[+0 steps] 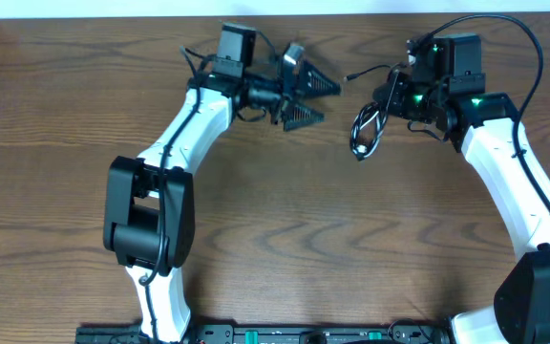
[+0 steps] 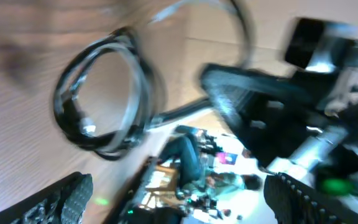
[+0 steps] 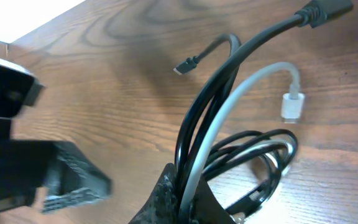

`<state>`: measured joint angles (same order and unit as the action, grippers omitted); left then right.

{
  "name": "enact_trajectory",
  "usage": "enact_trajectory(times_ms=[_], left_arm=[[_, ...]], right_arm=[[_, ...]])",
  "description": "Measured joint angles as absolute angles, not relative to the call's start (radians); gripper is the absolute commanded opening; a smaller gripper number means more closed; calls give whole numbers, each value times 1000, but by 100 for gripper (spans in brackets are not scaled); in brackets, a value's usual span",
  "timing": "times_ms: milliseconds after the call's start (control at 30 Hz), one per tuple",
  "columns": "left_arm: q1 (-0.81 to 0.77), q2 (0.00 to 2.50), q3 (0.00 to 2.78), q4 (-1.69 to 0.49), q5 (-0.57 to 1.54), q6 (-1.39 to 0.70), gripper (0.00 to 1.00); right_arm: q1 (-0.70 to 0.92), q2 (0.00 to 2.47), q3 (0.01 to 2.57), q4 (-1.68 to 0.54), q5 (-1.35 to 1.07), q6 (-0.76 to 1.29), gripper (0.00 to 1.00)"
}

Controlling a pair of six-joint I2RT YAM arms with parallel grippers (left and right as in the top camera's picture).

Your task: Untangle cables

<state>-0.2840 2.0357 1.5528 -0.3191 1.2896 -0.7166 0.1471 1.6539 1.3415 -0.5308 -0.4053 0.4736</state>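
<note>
two cables [image 3: 188,152], black and white, looped together, pinched in right hand [image 3: 182,194]; left hand [image 1: 315,100] open

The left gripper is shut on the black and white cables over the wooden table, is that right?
No, it is the right gripper that is shut on the black and white cables, as the right wrist view shows. The left gripper stands open in the overhead view.

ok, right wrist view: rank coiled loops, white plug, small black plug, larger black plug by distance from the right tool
From the right tool, shut on the cables:
1. Coiled loops, just right of it.
2. Small black plug, upper centre, and white plug, right side: too close to call.
3. Larger black plug, top right corner.
</note>
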Motion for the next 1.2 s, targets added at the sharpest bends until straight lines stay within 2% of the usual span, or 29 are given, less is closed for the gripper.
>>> enact_trajectory(times_ms=[133, 333, 467, 700, 733, 900, 933, 1100, 1133, 1200], left_arm=[[-299, 2036, 1553, -403, 1176, -624, 93], [-299, 2038, 1553, -393, 1087, -563, 93], [-303, 2072, 1553, -373, 1099, -548, 92], [-326, 2178, 1551, -198, 1241, -541, 92], [-338, 2178, 1550, -172, 1256, -542, 86], [-374, 2181, 1551, -155, 1263, -538, 84], [-380, 2184, 1551, -155, 1264, -538, 80], [-453, 2232, 1551, -153, 1273, -542, 79], [-459, 2237, 1551, -153, 1273, -542, 75], [-468, 2240, 1550, -152, 1268, -548, 57]], right_arm=[[147, 1654, 1341, -536, -437, 476, 1], [164, 1654, 1341, -562, -459, 474, 1], [191, 1654, 1341, -584, -492, 469, 1], [199, 1654, 1341, -618, -509, 466, 1], [200, 1654, 1341, -619, -509, 466, 1], [197, 1652, 1341, -627, -491, 463, 1], [195, 1652, 1341, -628, -480, 463, 1], [200, 1652, 1341, -620, -501, 463, 1], [200, 1652, 1341, -619, -502, 463, 1], [200, 1652, 1341, -612, -506, 463, 1]])
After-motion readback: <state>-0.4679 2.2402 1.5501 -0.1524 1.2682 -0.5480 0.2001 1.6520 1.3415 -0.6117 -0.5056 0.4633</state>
